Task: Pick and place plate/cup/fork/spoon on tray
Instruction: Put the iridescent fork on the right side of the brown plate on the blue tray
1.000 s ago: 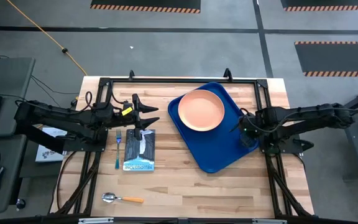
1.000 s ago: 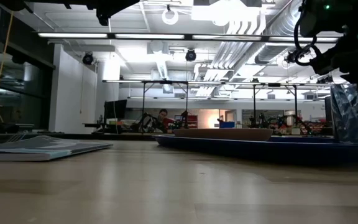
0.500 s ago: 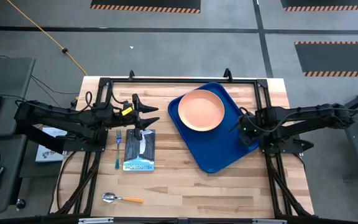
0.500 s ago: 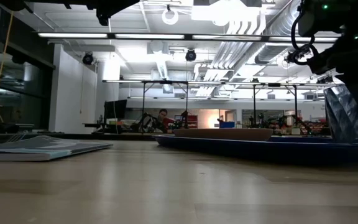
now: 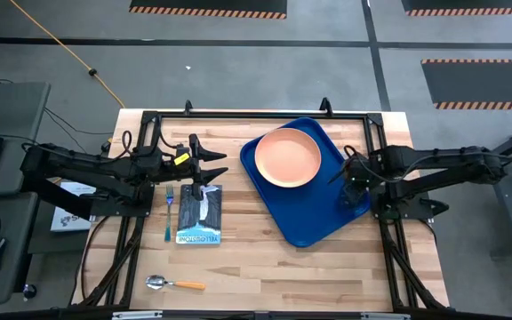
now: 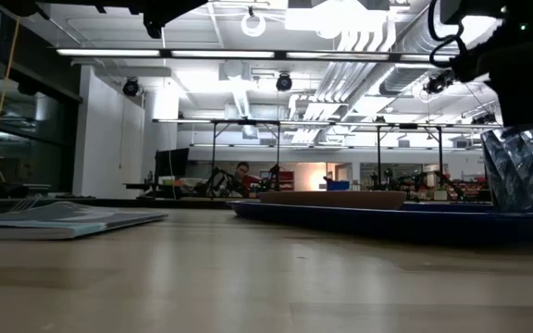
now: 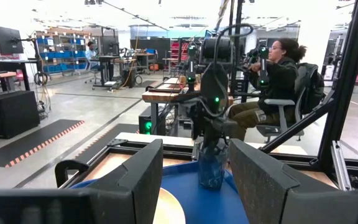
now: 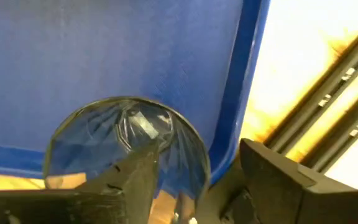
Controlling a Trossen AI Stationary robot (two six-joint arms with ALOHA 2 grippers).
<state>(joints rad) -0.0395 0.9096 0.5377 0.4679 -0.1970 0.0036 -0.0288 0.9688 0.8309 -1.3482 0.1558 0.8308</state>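
The peach plate [image 5: 287,157] lies on the far part of the dark blue tray [image 5: 305,218]. The see-through cup [image 6: 524,166] stands upright on its base at the tray's right edge, also seen in the right wrist view [image 8: 104,137]. My right gripper [image 8: 196,155] is open just above it, with one finger over the cup's mouth and the other outside the wall. The teal fork [image 5: 168,213] and the orange-handled spoon [image 5: 174,284] lie on the wood at the left. My left gripper [image 5: 216,169] hovers open and empty beyond the fork. My right gripper comes at the cup from above, and the cup's rim [image 8: 194,146] runs between its two spread fingers. I cannot tell whether either finger touches the wall. The cup stands on the tray by itself.
A blue-and-white booklet [image 5: 200,215] lies beside the fork, under my left arm's reach. Black frame rails [image 5: 256,114] run along the table's edges. Bare wood lies between the booklet and the tray. A person sits beyond the table in the left wrist view [image 7: 272,81].
My right gripper has opened and let go of the cup, then risen a little off it. The cup stays standing at the tray's right edge.
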